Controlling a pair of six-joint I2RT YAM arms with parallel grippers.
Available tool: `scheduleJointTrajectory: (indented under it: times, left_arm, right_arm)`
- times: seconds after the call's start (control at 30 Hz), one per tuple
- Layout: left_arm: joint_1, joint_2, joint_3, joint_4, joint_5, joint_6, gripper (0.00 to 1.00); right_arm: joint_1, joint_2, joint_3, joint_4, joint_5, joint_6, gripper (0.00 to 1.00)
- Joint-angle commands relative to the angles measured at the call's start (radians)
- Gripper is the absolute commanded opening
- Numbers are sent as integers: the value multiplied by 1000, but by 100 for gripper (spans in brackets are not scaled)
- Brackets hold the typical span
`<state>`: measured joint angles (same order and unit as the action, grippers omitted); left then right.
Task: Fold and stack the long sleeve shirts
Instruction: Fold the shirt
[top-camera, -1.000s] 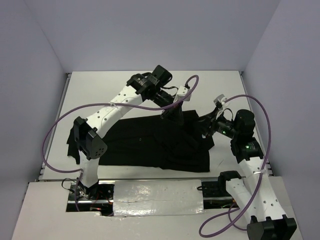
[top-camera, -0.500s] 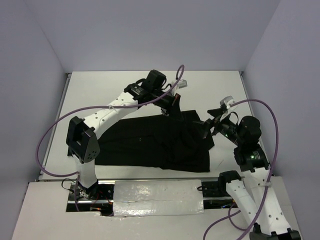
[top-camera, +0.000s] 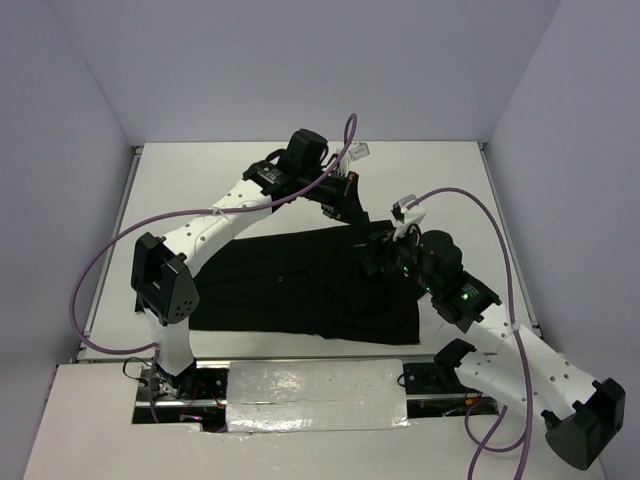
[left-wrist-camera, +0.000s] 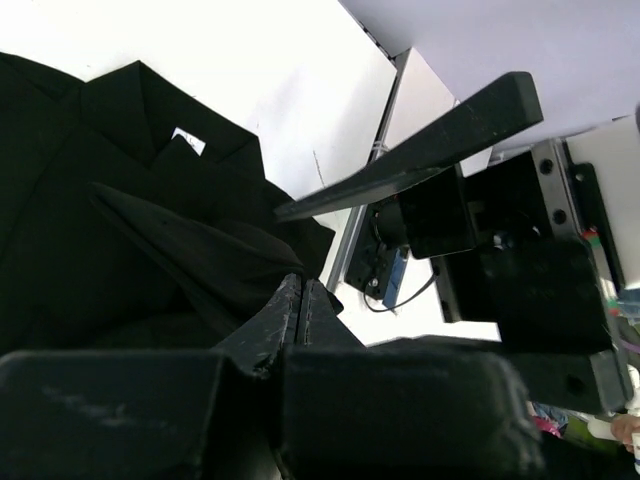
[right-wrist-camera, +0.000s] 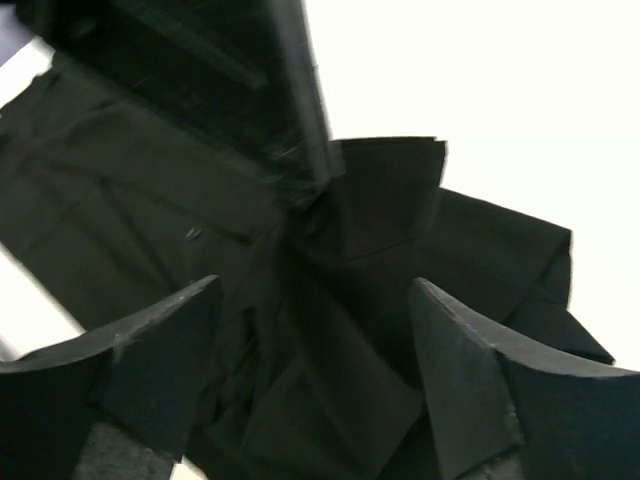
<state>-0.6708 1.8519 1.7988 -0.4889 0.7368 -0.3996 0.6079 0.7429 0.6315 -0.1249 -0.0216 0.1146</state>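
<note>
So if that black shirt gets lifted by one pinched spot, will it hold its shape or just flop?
Probably flop: the shirt tents into creases where the left gripper pinches it, so the rest would likely hang. The thin folds suggest it is light for its size. Pushed, it would probably bunch up on the table rather than slide flat.

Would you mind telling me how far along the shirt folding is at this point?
Early on. Done: the black shirt lies spread on the table, with no finished fold visible. In hand: the left gripper is shut on a pinch of fabric, raising a ridge; the right gripper hangs open above the rumpled right part. Left: the folds and the stacking.
</note>
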Motion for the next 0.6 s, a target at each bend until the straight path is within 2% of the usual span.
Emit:
scheduleJointTrajectory:
  times: [0.0, 0.23, 0.27, 0.3, 0.4, 0.43, 0.47, 0.5, 0.53, 0.57]
  left_arm:
    - [0, -2, 27, 41, 10, -18, 0]
    - [0, -5, 4, 49, 33, -19, 0]
    - [0, -5, 1, 49, 35, -19, 0]
    - [0, -5, -6, 50, 42, -22, 0]
    - [0, -5, -9, 67, 62, -30, 1]
    - [0, -3, -9, 76, 71, -30, 6]
    - [0, -2, -7, 75, 81, -25, 14]
    - [0, -5, -4, 73, 96, -6, 32]
    - [2, -3, -1, 63, 105, 14, 40]
    - [4, -6, 14, 50, 110, 66, 55]
  right_arm:
    - [26, 35, 5, 122, 181, 65, 81]
    - [26, 104, -13, 195, 177, 80, 55]
    - [26, 110, -13, 197, 170, 80, 48]
    - [26, 113, -13, 199, 169, 83, 33]
    - [26, 122, -18, 199, 158, 77, 5]
    - [26, 119, -21, 197, 149, 60, 0]
    - [26, 113, -23, 197, 122, 48, 0]
    - [24, 105, -33, 199, 102, 30, 0]
    - [24, 86, -39, 197, 86, -13, 0]
    - [23, 73, -47, 194, 56, -38, 0]
